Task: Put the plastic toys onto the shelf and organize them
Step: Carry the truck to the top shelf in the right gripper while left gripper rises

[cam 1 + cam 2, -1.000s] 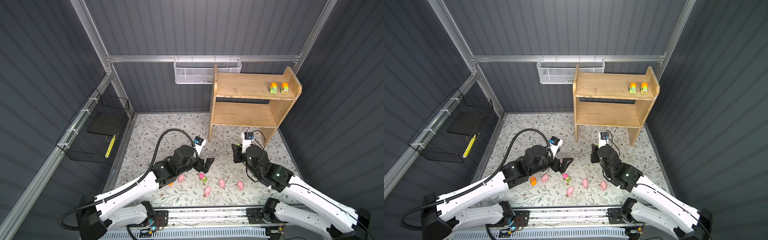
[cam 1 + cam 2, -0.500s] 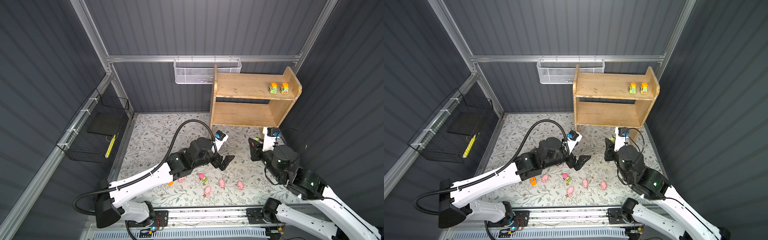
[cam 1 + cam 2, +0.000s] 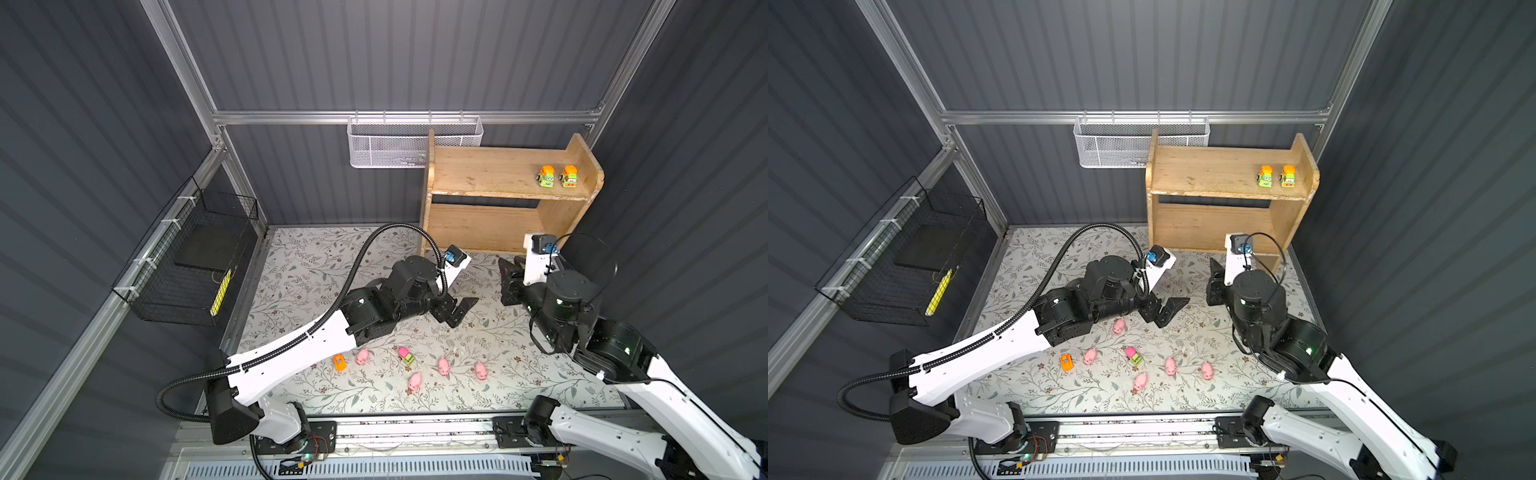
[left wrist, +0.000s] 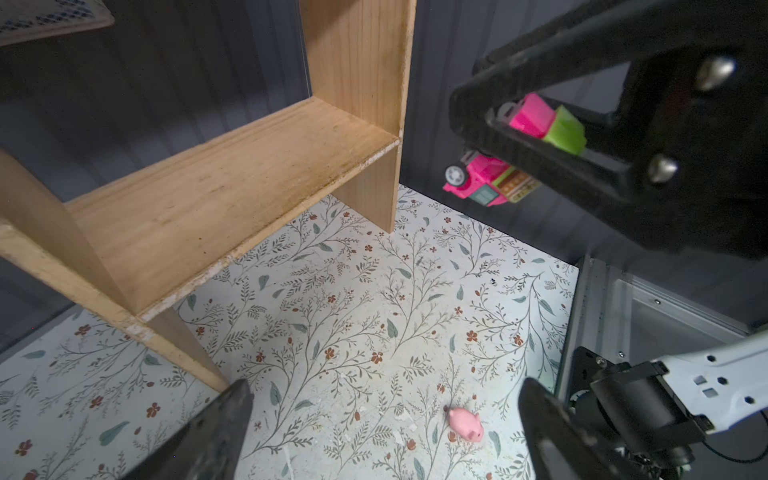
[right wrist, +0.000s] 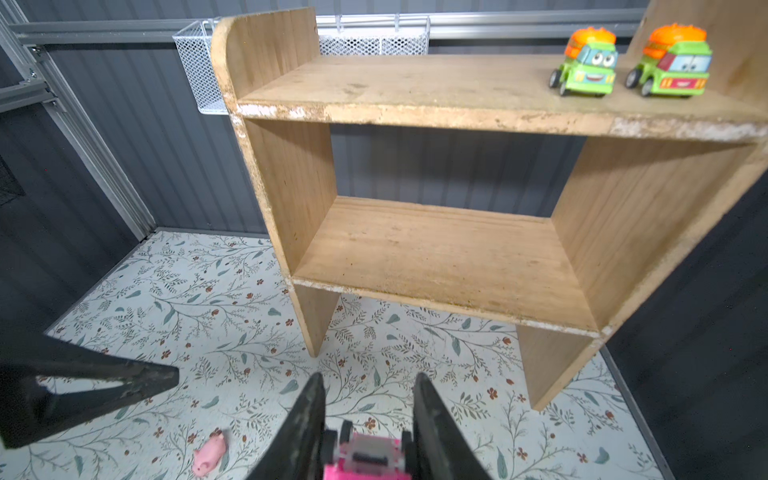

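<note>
Both the left gripper (image 3: pixel 464 312) and the right gripper (image 5: pixel 368 378) have travelled toward the shelf (image 3: pixel 478 178) since a second ago. Nearest, five pink pigs (image 3: pixel 1170 366), an orange vehicle (image 3: pixel 339 362) and a pink-and-green vehicle (image 3: pixel 406 356) lie on the floral mat (image 3: pixel 311 266). Beyond them, the left gripper hangs empty, jaws wide apart. To its right, the right gripper is clamped on a pink truck (image 5: pixel 365 457), held off the mat. Farthest, two green trucks (image 3: pixel 546 176) sit at the right end of the shelf's top tier.

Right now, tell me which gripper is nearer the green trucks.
Right. The right gripper, holding a pink truck, is low in front of the green trucks; the open left gripper is farther left.
</note>
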`<state>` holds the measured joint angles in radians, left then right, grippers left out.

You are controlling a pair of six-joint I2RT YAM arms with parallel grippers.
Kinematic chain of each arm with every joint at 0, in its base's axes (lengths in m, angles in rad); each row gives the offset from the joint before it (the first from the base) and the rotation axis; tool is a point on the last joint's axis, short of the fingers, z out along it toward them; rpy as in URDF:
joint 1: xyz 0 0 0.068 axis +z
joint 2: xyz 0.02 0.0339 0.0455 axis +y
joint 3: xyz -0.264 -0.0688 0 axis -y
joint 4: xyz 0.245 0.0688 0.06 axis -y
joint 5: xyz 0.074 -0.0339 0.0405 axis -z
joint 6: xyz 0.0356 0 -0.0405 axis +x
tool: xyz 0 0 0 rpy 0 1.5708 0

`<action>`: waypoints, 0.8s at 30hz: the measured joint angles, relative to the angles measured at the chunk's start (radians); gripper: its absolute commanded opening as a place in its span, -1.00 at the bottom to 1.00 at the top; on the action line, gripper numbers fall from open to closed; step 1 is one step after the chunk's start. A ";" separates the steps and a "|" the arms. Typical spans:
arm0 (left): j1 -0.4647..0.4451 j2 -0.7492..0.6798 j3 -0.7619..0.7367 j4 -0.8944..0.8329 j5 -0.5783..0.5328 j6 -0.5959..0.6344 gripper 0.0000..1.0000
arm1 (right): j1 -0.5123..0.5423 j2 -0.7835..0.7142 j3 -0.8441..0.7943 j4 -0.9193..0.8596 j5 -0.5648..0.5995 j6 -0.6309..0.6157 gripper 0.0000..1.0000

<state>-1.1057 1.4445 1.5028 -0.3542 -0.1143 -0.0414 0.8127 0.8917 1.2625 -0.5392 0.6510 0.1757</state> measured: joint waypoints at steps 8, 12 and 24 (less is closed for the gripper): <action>0.011 0.021 0.116 -0.073 -0.063 0.055 0.99 | -0.120 0.165 0.227 -0.010 -0.058 -0.042 -0.33; 0.048 0.023 0.131 -0.080 -0.053 0.068 1.00 | -0.206 0.241 0.343 -0.022 -0.113 -0.055 -0.36; 0.138 0.023 0.134 -0.069 -0.032 0.084 1.00 | -0.432 0.545 0.737 -0.064 -0.288 -0.100 -0.41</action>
<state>-0.9672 1.4670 1.6363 -0.4232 -0.1459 0.0422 0.3809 1.4364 1.9999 -0.6037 0.3630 0.0761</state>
